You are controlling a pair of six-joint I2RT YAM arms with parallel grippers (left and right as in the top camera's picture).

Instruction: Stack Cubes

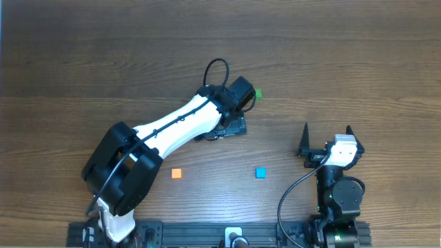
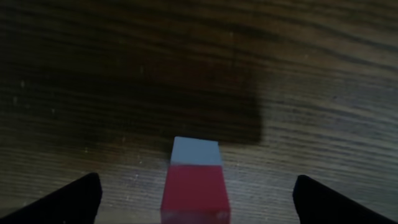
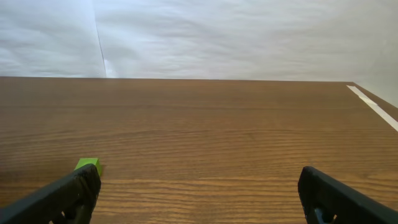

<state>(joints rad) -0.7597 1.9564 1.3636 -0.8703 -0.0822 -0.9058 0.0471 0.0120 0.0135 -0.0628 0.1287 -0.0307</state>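
Between the black jaws of the left gripper (image 2: 196,183), the red cube (image 2: 196,193) sits on a pale grey cube. The bright green cube (image 3: 88,165) sits just beyond the left gripper. Well apart from both pairs of jaws are an orange cube (image 1: 176,173) and a blue cube (image 1: 260,172). The table (image 1: 83,62) is brown, streaked with darker wood grain, and the left arm (image 1: 179,124) is white with black joints

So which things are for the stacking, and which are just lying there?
For stacking: small red cube, small pale grey cube, small green cube, small orange cube, small blue cube.
Just there: white tape strip, brown wooden table.
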